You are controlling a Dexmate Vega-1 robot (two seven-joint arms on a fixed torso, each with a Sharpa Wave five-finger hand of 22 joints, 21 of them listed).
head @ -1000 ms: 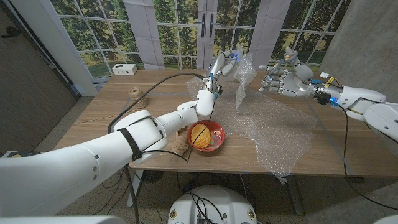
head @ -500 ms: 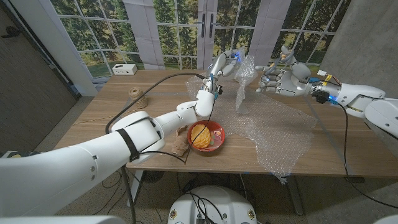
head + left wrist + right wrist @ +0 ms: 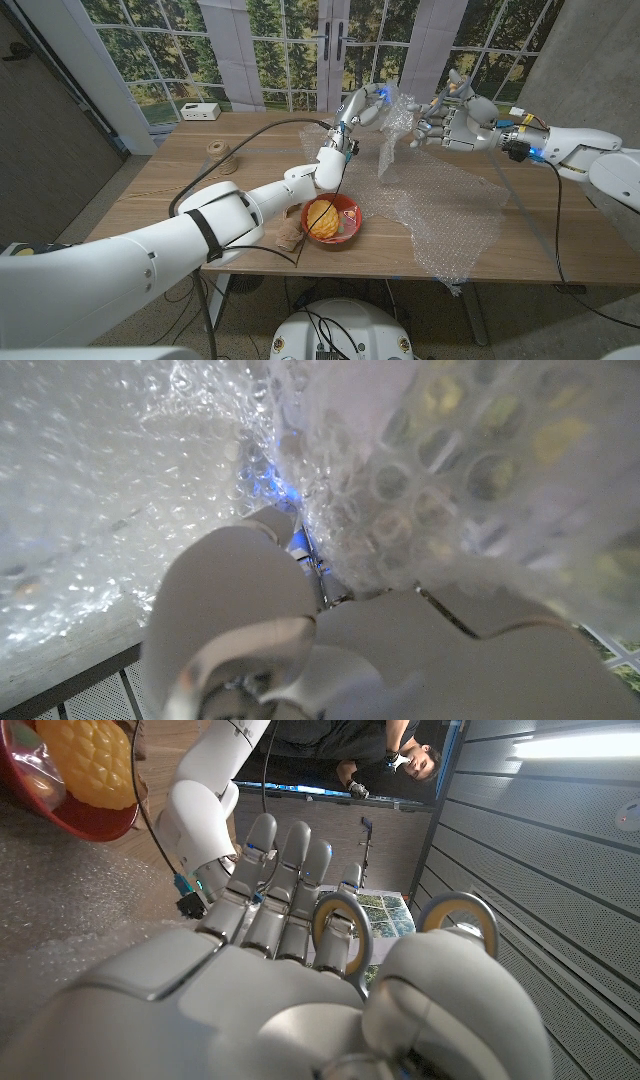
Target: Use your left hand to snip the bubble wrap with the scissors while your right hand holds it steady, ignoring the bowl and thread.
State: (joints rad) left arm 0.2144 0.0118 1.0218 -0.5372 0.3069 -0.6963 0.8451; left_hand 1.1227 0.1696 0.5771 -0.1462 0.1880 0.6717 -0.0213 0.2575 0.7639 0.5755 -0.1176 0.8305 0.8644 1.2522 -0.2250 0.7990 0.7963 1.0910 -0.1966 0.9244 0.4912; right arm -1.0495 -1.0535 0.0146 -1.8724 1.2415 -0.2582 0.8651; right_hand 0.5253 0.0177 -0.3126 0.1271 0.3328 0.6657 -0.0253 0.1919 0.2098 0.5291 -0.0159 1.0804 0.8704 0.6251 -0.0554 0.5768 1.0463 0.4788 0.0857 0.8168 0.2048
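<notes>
A sheet of bubble wrap (image 3: 455, 215) covers the table's right half, with one fold (image 3: 397, 122) lifted up at the back. My left hand (image 3: 362, 104) is raised against that fold and pinches it. In the left wrist view the wrap (image 3: 120, 490) crowds around my left hand (image 3: 280, 630), and a thin metal part (image 3: 319, 575) shows with a blue glow beside it. My right hand (image 3: 455, 124) hovers just right of the fold with its fingers part open and the scissors in them. In the right wrist view my right hand (image 3: 250, 990) reaches out with its fingers straight.
A red bowl (image 3: 350, 212) with a yellow object in it stands near the front edge. A spool of thread (image 3: 215, 151) and a white box (image 3: 200, 111) sit at the back left. A person (image 3: 380, 750) shows in the right wrist view.
My right hand has moved left and slightly up, closer to the lifted fold of bubble wrap. My left hand has barely shifted.
</notes>
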